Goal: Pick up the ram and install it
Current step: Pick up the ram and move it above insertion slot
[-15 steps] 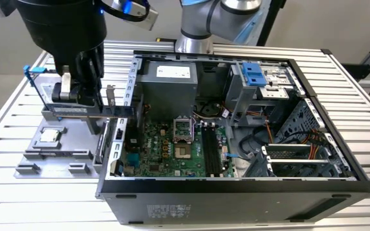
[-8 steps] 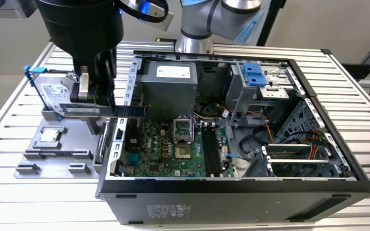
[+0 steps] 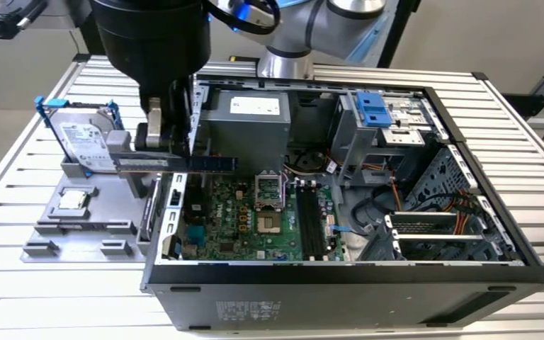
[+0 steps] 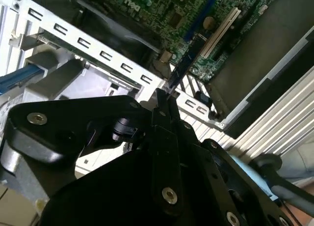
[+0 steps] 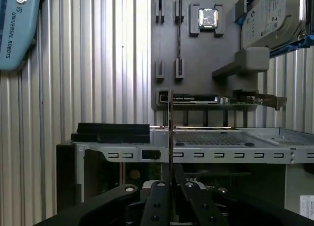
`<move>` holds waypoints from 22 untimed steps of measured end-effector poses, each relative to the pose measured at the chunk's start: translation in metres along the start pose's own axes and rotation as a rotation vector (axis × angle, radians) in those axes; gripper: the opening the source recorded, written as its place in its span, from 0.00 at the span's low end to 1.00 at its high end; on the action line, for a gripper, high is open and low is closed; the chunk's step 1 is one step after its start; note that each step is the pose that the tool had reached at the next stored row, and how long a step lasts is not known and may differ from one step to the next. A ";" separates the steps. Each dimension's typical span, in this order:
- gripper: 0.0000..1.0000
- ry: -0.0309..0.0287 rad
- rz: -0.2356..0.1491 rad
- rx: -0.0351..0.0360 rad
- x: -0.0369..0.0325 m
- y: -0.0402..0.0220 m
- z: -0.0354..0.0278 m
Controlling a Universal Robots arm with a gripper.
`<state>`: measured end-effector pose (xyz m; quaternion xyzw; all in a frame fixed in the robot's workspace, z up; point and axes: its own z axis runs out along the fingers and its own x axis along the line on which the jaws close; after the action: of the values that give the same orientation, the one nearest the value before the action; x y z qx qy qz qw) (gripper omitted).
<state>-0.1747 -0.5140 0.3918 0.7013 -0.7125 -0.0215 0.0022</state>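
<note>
Black two-finger gripper (image 3: 166,145) is clamped tight on the long thin dark ram stick (image 3: 210,162), which it holds level and on edge. Ram's up in the air over the open black PC case (image 3: 348,297) wall on the exterior view's left, w/ one end above the green motherboard (image 3: 244,212). Black memory slots (image 3: 310,219) are well apart from it. Grey plastic parts tray (image 3: 111,212) w/ square silver CPU chip (image 3: 71,201) sits beside the case.

1. The exterior view looks down steeply, from mid-distance, over the open computer case (image 3: 348,283) and slatted surface (image 3: 26,297).
2. Both wrist views (riding close) share the case's slotted rail (image 5: 221,155).
</note>
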 end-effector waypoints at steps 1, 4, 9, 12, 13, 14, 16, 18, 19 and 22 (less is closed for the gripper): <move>0.00 0.0000 0.000 -0.0001 0.0000 -0.0030 -0.0001; 0.00 0.0000 -0.001 -0.0003 -0.0002 -0.0120 -0.0004; 0.00 0.0001 -0.002 -0.0005 -0.0004 -0.0260 -0.0009; 0.00 0.0000 -0.002 -0.0006 -0.0006 -0.0340 -0.0011; 0.00 0.0000 -0.003 -0.0006 -0.0006 -0.0365 -0.0012; 0.00 0.0000 -0.003 -0.0006 -0.0006 -0.0391 -0.0013; 0.00 0.0001 -0.003 -0.0006 -0.0007 -0.0442 -0.0015; 0.00 0.0000 -0.004 -0.0007 -0.0008 -0.0493 -0.0016; 0.00 0.0000 -0.004 -0.0007 -0.0009 -0.0517 -0.0017; 0.00 0.0001 -0.005 -0.0007 -0.0010 -0.0588 -0.0019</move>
<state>-0.1158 -0.5140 0.3918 0.7030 -0.7108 -0.0217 0.0025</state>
